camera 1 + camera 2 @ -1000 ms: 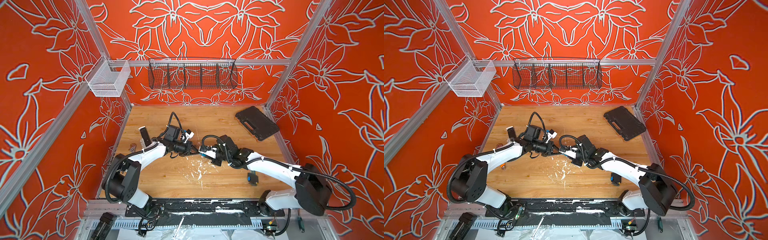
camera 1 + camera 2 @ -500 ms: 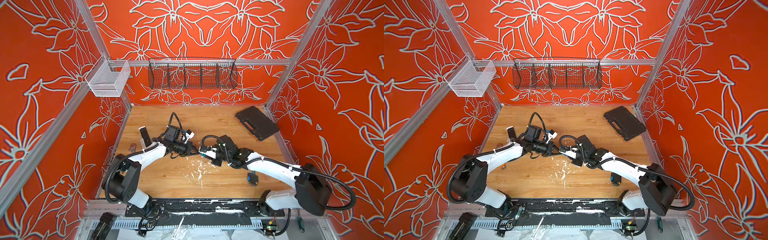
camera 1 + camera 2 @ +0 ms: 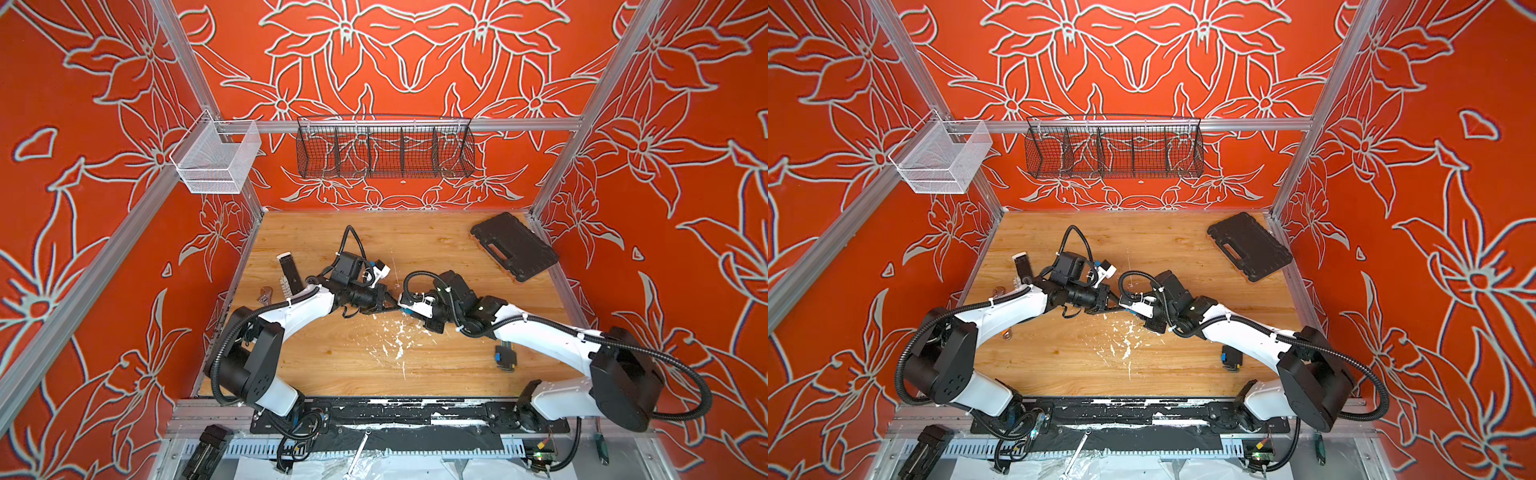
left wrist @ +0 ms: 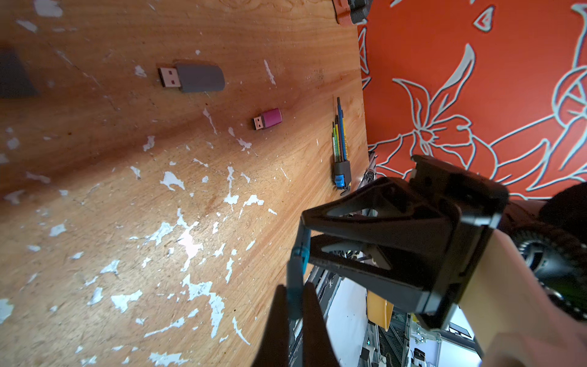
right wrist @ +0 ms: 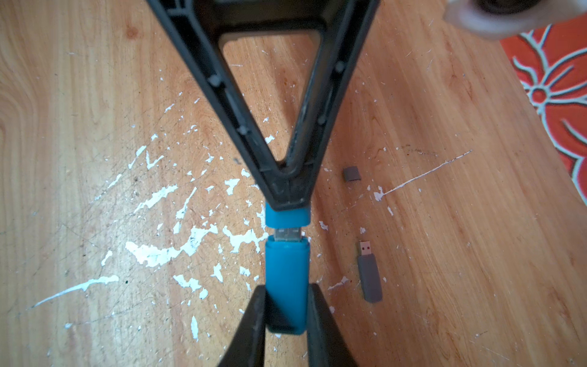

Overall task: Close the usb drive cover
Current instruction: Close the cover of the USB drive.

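The blue usb drive [image 5: 286, 279] is held level above the table, and my right gripper [image 5: 286, 294] is shut on its body. Facing it, my left gripper [image 4: 293, 295] is shut on the blue cover [image 5: 287, 217]. The cover sits over the tip of the metal plug [image 5: 287, 234], and a short stretch of plug still shows between cover and body. In both top views the two grippers meet tip to tip over the middle of the table, left gripper [image 3: 390, 304] against right gripper [image 3: 405, 308].
On the table lie a grey drive with a bare plug [image 5: 368, 276], a loose grey cap [image 5: 352, 174], a pink drive [image 4: 268, 119] and a hex key set [image 3: 505, 357]. A black case [image 3: 513, 247] lies at the back right and a wrench [image 3: 264, 296] at the left.
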Robot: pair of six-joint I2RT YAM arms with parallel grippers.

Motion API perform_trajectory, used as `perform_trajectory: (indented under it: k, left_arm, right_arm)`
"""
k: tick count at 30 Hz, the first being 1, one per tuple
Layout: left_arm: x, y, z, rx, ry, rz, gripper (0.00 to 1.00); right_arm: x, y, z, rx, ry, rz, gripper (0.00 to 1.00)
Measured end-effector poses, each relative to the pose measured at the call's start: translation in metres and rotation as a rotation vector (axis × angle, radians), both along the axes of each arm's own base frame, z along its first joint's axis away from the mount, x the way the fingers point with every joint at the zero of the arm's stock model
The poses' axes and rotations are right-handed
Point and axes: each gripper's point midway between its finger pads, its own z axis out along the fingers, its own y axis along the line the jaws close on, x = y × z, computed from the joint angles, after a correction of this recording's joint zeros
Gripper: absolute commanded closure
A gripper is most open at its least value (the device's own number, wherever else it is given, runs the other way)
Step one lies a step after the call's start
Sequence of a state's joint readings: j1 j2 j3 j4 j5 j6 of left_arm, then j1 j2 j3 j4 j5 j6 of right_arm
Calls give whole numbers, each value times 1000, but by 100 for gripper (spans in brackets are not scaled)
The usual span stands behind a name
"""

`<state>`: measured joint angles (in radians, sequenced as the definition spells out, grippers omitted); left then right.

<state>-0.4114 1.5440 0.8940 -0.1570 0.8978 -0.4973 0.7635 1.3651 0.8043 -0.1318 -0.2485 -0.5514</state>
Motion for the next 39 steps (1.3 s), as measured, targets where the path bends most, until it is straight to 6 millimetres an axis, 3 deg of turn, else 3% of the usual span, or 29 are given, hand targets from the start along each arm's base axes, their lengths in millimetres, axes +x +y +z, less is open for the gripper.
perform_trajectory:
  k: [9, 23, 27, 33, 36, 39]
  left_arm:
    - [0, -1, -2, 1, 24, -11, 100]
    - [4, -2, 0, 0, 18, 9, 88]
    - [4, -7, 4, -15, 2, 1, 88]
    - [6, -8, 6, -19, -1, 9, 91]
    - [6, -8, 7, -16, -6, 13, 88]
    - [7, -7, 9, -15, -13, 21, 79]
  right_arm:
    - [-1, -1, -2, -10, -9, 10, 83]
    - [2, -1, 0, 7, -4, -23, 84]
    - [4, 8, 11, 60, -25, -19, 84]
    - [5, 9, 12, 74, -15, -36, 84]
    - [6, 9, 13, 77, -15, -39, 84]
    - [7, 12, 17, 98, -27, -35, 84]
